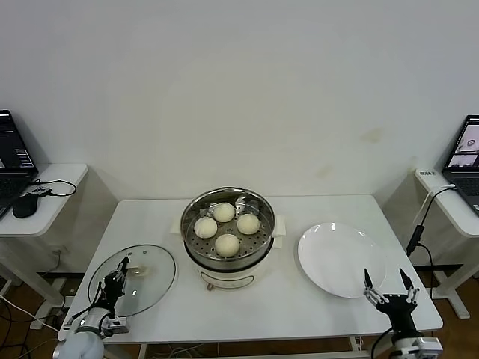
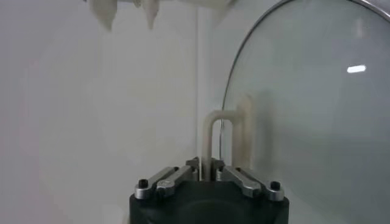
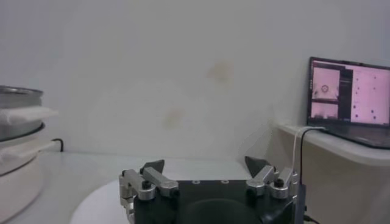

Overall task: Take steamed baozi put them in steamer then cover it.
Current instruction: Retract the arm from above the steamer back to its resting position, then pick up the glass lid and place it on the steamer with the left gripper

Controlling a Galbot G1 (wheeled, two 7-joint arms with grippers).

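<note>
Left tool (image 1: 118, 275) at the near left corner of the surface (image 1: 314, 303), clenched on the handle (image 2: 226, 137) of the cover (image 1: 133, 278); left wrist view shows the fingers (image 2: 207, 164) pinched together on the cream-white loop handle. Cover lies flat on the surface at the near left, glass disc with metal rim; which way the handle's long axis runs cannot be told from the head view. Right tool (image 1: 389, 286) at the near right edge, released, fingers (image 3: 153, 167) spread wide and holding nothing, tips pointing away from the robot over the near rim of the plate (image 1: 340, 258). Plate is flat, white and round, right of centre, just beside the steamer (image 1: 228, 239). Steamer sits mid-surface, upright, uncovered, steel pot on a cream base, side handles pointing left and right. Four steamed baozi (image 1: 227, 244) rest on its perforated tray in a diamond: one near, one far, one left, one right, close together. Past the surface is a plain white wall; side desks on both sides, each with a laptop (image 1: 465, 161), plus a mouse (image 1: 25, 206) on the left one.
</note>
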